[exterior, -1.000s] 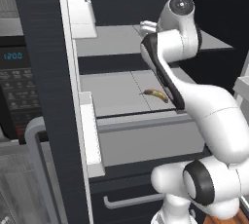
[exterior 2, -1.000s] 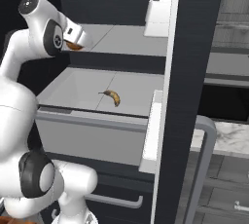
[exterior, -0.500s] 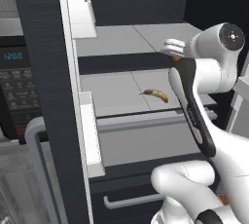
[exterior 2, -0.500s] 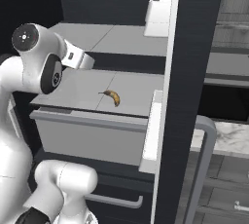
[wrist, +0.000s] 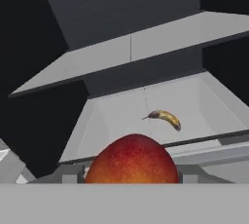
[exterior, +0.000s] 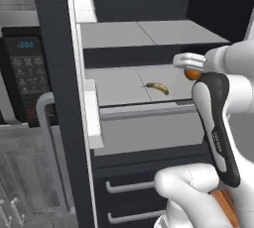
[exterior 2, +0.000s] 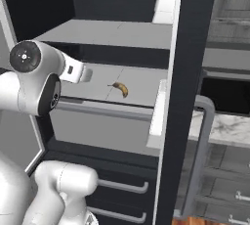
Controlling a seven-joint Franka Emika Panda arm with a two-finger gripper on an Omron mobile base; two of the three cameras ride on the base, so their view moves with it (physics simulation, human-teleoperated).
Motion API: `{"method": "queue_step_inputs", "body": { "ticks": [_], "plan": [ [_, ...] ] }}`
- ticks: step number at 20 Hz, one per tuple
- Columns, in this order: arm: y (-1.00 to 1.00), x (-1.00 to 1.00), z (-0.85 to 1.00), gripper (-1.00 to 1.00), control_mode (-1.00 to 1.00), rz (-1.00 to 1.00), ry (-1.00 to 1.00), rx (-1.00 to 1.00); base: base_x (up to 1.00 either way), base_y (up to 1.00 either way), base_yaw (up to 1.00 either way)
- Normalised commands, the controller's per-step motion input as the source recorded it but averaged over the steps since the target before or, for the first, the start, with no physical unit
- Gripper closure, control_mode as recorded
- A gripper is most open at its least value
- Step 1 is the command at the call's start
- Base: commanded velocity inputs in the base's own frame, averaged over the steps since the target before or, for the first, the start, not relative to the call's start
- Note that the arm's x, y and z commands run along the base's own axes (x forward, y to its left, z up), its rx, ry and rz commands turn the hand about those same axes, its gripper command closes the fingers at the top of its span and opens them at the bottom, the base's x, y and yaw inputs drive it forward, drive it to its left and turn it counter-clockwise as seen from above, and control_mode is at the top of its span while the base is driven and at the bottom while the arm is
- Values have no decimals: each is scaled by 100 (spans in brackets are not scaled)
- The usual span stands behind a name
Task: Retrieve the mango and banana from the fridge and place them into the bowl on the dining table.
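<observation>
Fridge shelves in front of me

The lower light grey shelf (exterior: 124,85) inside my open fridge (exterior: 54,73) carries just the banana (exterior: 158,88), lying loose near its middle with dark tips at both ends. The upper shelf (exterior: 144,33) above it is a flat grey slab with a seam down its centre.

You've got the fridge (exterior 2: 180,97) open, its dark door edge-on right of centre. The banana (exterior 2: 120,88) lies alone on the lower light grey shelf (exterior 2: 139,84), tilted, well apart from the arm (exterior 2: 34,79) at left. Two drawers with silver bar handles (exterior 2: 122,186) sit below. A marble countertop (exterior 2: 227,128) shows at far right.
</observation>
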Motion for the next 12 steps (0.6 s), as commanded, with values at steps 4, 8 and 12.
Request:
{"method": "queue_step_inputs", "body": {
  "ticks": [4,8,12],
  "plan": [
    [0,0,0,100,100,0,0,0,-87,0,13],
    [0,0,0,100,100,0,0,0,-77,1,8],
    [0,0,0,100,100,0,0,0,-53,0,7]
  ]
}}
